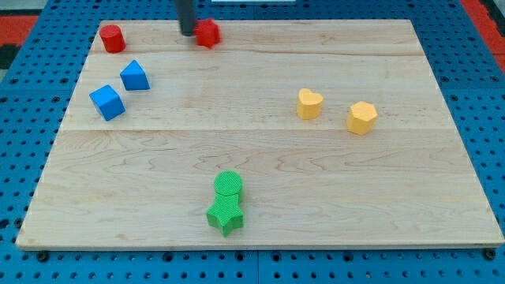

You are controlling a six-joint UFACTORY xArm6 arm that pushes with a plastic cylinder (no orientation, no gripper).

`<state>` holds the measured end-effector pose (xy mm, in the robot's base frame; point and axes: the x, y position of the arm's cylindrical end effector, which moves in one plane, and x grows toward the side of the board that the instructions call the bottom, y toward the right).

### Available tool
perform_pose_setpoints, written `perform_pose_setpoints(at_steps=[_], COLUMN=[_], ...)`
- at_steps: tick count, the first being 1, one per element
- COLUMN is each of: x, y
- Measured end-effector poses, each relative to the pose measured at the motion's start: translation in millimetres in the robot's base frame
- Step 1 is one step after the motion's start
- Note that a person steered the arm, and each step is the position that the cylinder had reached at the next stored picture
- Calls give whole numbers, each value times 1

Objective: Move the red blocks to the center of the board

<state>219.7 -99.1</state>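
My board (260, 181) is pale wood with visible grain and plank seams, a smooth matt finish, and it lies on a blue perforated base (31, 87) that looks like painted metal or plastic. The red cylinder (112, 38), red block (208, 33), blue cube (107, 102), blue block (134, 76), yellow heart (309, 103) and yellow block (362, 117) all look like smooth, matt-painted solids. The green cylinder (229, 184) and green star (225, 214) show fine ridged lines on their faces, and my rod (188, 16) is dark and matt.
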Motion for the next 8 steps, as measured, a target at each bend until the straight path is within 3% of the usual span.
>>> perform_pose_setpoints(at_steps=[1, 3, 4, 6, 7, 8], x=[-28, -21, 18, 25, 33, 51], y=[-59, -182, -187, -64, -118, -103])
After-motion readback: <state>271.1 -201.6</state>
